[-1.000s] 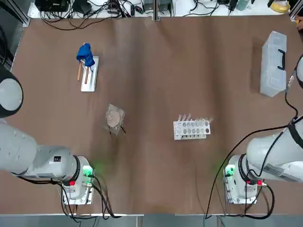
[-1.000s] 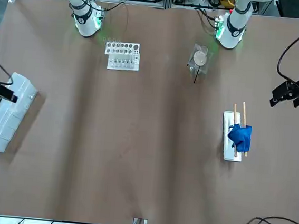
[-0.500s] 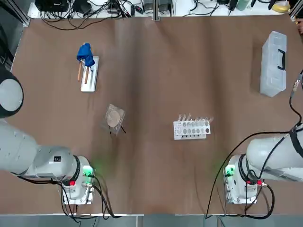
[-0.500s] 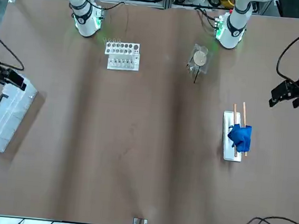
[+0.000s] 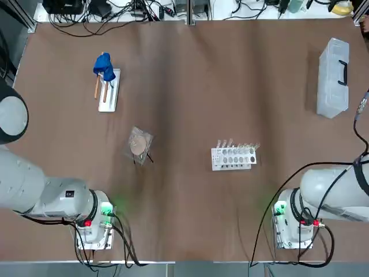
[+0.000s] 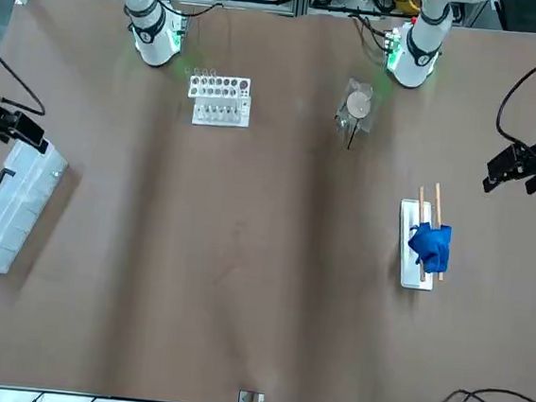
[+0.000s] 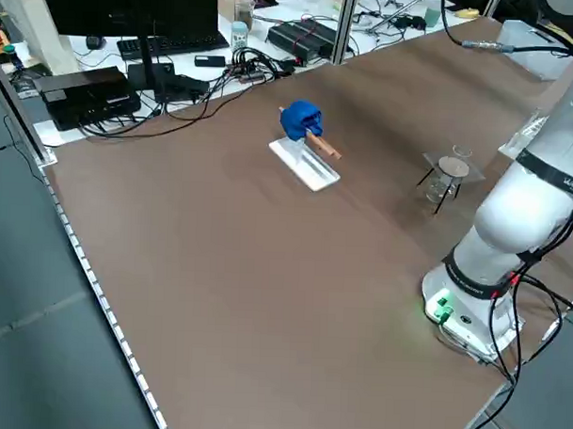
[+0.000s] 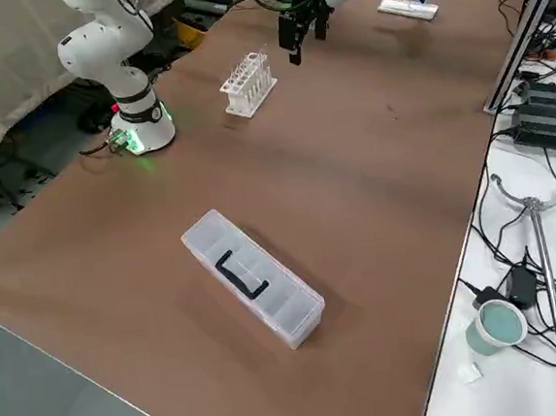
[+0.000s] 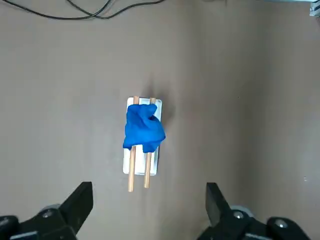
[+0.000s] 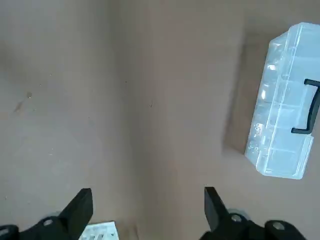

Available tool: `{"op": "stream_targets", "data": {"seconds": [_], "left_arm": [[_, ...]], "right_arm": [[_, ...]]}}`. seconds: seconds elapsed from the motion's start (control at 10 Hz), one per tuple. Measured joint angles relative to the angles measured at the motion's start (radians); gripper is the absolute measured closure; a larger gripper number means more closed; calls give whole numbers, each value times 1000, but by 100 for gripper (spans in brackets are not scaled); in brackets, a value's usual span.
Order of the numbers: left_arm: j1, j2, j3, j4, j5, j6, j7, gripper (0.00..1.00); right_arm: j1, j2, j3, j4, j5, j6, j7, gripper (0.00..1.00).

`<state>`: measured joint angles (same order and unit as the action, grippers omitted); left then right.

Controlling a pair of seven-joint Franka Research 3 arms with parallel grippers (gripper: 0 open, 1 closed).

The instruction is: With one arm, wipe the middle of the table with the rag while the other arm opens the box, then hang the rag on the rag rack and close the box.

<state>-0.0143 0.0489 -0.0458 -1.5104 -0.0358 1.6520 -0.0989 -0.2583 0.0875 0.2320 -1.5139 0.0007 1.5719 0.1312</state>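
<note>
Seeing rag [image 9: 144, 129] draped on rag rack [image 9: 142, 170], well below my left pincer [image 9: 149, 212], fingers apart. Right pincer [image 10: 146, 214] apart too, box [image 10: 285, 135] shut, off to side.

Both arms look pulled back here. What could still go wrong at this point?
1. The rag hangs bunched near the tips of the rag rack rods; it might slide off.
2. The box lid looks shut, but no latch can be checked; it may be unlatched.
3. The right pincer hovers open close to the box end, so a stray move could bump it. The left pincer is open, high above the rack.
</note>
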Motion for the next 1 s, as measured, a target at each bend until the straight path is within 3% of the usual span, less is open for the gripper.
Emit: {"op": "stream_targets", "data": {"seconds": [0.3, 0.5, 0.6, 1.0], "left_arm": [[-1, 0, -1, 0, 0, 0, 0, 0], [-1, 1, -1, -2, 0, 0, 0, 0], [-2, 1, -1, -2, 0, 0, 0, 0], [-3, 1, -7, -6, 0, -48, 0, 0]], "right_arm": [[22, 0, -17, 0, -2, 6, 0, 1], [127, 0, -130, 0, -4, 14, 0, 1], [152, 0, -158, 4, -4, 16, 0, 1], [160, -2, -170, 14, -4, 15, -1, 1]]}}
